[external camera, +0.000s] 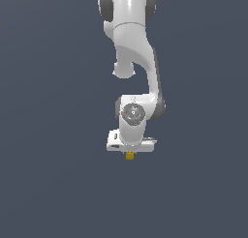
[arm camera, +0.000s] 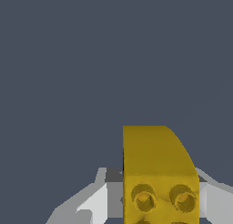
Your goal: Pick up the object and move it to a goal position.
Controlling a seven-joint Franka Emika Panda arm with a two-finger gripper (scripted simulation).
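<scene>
One small mustard-yellow block (external camera: 130,156) with a curved upper face and round studs is poking out just below the white two-fingered claw (external camera: 130,154) of the white Panda arm (external camera: 135,63); in the wrist view the block (arm camera: 157,173) is filling the gap between the pale fingers (arm camera: 98,202), which are pressing its sides, so the claw is gripping the block. No goal marker is showing against the plain slate-grey background. Judging from this, the carry is the step in hand: it calls for keeping the squeeze steady, moving smoothly, avoiding wrist twists, since only the block's upper part is sitting in the grip
</scene>
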